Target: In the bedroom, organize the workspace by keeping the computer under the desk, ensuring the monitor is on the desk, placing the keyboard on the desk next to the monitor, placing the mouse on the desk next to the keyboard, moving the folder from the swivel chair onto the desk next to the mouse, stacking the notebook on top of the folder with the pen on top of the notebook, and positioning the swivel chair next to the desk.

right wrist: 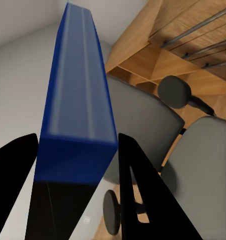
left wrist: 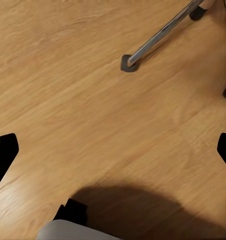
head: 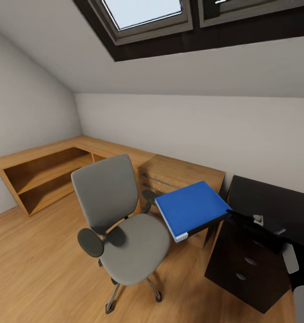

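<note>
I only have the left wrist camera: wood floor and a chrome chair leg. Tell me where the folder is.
Observer: The folder is in the air, off the seat, with the right jaws shut on its edge.
Operator: Report what is around it.
Observer: In the head view it hangs between the swivel chair and the desk, in front of the oak chest.
Operator: Tell me how the chair stands to the desk.
Observer: Apart from it. Bare floor shows between the seat and the desk's drawer unit.
</note>
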Robot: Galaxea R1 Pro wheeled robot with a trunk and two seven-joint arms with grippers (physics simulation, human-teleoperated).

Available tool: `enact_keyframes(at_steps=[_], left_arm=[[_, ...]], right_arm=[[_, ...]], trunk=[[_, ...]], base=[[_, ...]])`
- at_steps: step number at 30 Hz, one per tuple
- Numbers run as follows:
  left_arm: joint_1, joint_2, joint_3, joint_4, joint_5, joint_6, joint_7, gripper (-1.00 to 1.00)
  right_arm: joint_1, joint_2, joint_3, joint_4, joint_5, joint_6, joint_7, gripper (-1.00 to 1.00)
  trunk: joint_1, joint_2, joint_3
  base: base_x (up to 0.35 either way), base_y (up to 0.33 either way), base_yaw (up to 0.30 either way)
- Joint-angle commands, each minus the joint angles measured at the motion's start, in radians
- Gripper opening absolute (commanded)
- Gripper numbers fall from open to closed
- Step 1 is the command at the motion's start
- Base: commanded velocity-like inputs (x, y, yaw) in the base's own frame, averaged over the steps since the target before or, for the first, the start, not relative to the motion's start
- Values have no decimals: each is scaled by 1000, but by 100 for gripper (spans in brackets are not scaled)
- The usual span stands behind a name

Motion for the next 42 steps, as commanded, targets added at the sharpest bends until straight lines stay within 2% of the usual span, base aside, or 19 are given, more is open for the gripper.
enact_keyframes(at_steps=[1, 4, 6, 8, 10, 15, 19, 26, 27, 28, 31, 33, 37, 42], left_arm=[[0, 0, 1, 0, 11, -2, 1, 100], [0, -1, 2, 7, 12, -3, -1, 100], [0, -2, 1, 51, 10, -12, -2, 100], [0, -1, 0, 90, 7, -72, -4, 100], [0, -1, -1, 121, 3, -168, -6, 100], [0, -2, -1, 213, -34, -280, -6, 100], [0, -4, -1, 273, -43, -381, -7, 100], [0, -8, -1, 293, -44, -417, -8, 100], [0, -8, -1, 294, -44, -417, -8, 100], [0, -8, -1, 294, -44, -418, -8, 100], [0, -8, -1, 296, -44, -418, -8, 100], [0, -8, -1, 296, -43, -417, -8, 100], [0, -8, -1, 301, -44, -418, -8, 100], [0, -8, -4, 305, -43, -417, -8, 100]], right_arm=[[-1, 0, -1, 1, 0, 5, 2, -100], [0, 0, -2, 2, 0, 4, 2, -100], [0, 0, -3, 2, 0, 2, 2, -100], [1, 0, -3, 2, -1, 1, 2, -100], [3, 0, -4, 2, -1, -1, 2, -100], [7, 0, -4, 2, -2, -5, 2, -100], [12, -3, -4, 2, -2, -6, 3, -100], [15, -8, -13, 6, -1, -7, 0, -100], [15, -10, -22, 6, -1, -7, -1, -100], [15, -14, -50, 8, 0, -7, -2, -100], [15, -19, -162, 9, 4, -5, -6, -100], [15, -20, -196, 9, 5, -5, -7, -100], [15, -21, -236, 11, 6, -5, -27, -100], [15, -21, -279, 10, 4, -12, -114, -100]], trunk=[[-4, 7, 2], [-15, 28, 12], [-23, 42, 19], [-31, 56, 25], [-38, 70, 32], [-58, 105, 49], [-73, 133, 63], [-100, 182, 86], [-104, 189, 89], [-107, 196, 92], [-119, 217, 101], [-127, 231, 108], [-142, 259, 120], [-161, 294, 137]], base=[[0, 0, -257], [0, 0, -257], [0, 0, -257], [0, 0, -257], [0, 0, -257], [0, 0, -257], [0, 0, -257], [0, 0, -265], [0, 0, -271], [0, 0, -272], [0, 0, -272], [0, 0, -271], [0, 0, -261], [0, 0, -184]])
